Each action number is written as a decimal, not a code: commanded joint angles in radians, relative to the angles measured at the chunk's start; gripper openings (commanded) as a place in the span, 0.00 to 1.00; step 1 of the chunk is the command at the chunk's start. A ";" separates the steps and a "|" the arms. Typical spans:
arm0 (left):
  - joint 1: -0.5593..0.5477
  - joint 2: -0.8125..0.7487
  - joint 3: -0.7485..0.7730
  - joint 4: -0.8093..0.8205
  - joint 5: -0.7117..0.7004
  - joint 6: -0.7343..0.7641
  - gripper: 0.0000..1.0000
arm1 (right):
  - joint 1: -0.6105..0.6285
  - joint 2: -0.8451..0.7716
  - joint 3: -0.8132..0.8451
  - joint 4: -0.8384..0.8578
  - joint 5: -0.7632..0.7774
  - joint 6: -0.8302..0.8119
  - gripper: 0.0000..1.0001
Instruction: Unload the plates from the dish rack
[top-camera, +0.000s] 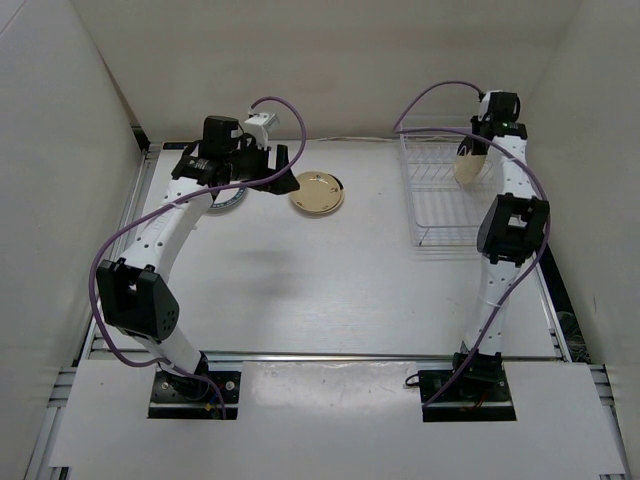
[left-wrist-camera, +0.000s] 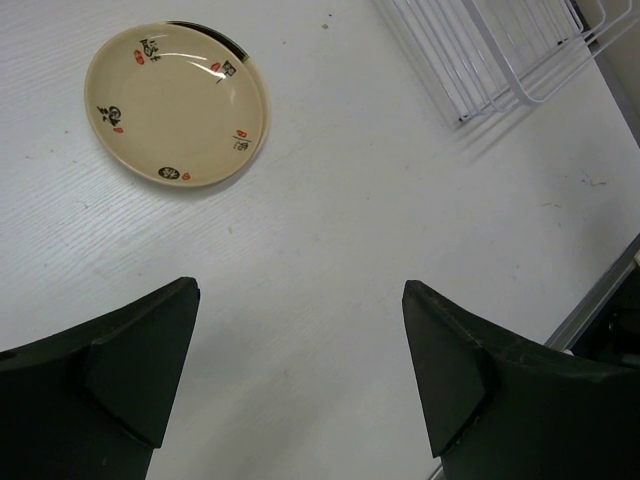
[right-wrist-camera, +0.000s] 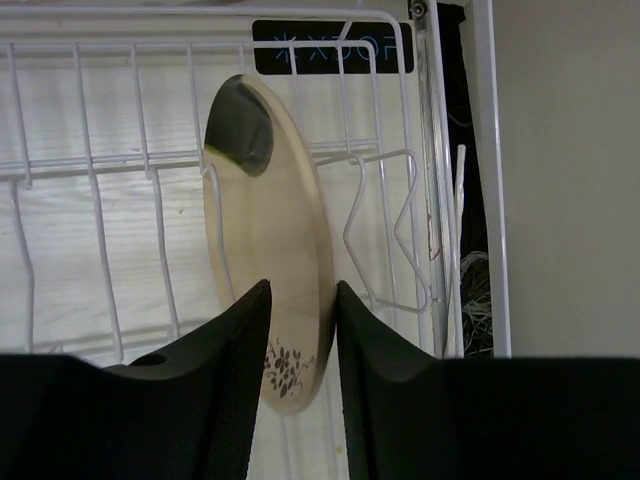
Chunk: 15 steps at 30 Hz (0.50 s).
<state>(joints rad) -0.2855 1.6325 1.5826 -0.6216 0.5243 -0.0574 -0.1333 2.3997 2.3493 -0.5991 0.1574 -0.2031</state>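
**Plate Unloading: Gripper and Plate Positions**

Find the left gripper (left-wrist-camera: 300, 290) above the white table (left-wrist-camera: 350, 200), with both fingers spread wide and nothing between them. Note a flat plate (left-wrist-camera: 175, 105), cream with red and black marks, lying face up on the table just beyond those fingers. See a dark-rimmed plate (top-camera: 229, 200) mostly hidden below the left arm. Look to the far right for the dish rack (top-camera: 440, 215), standing well apart from the flat plate. Observe one upright plate (right-wrist-camera: 270, 200), cream with a leaf print, standing on edge in the wire slots. Find the right gripper (right-wrist-camera: 303, 290) narrowed onto its upper rim, with one finger against each face
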 joint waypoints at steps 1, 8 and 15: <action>-0.004 -0.014 -0.003 0.002 -0.043 -0.018 0.94 | -0.003 0.025 0.054 0.047 0.013 -0.016 0.35; -0.004 0.015 0.016 0.002 -0.053 -0.047 0.97 | -0.003 0.012 0.076 0.047 0.027 0.020 0.00; -0.004 0.046 0.048 0.002 -0.063 -0.056 0.99 | 0.006 -0.083 0.104 0.058 0.162 0.113 0.00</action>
<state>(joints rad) -0.2855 1.6821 1.5837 -0.6220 0.4709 -0.1013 -0.1303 2.4241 2.3920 -0.5919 0.2371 -0.1452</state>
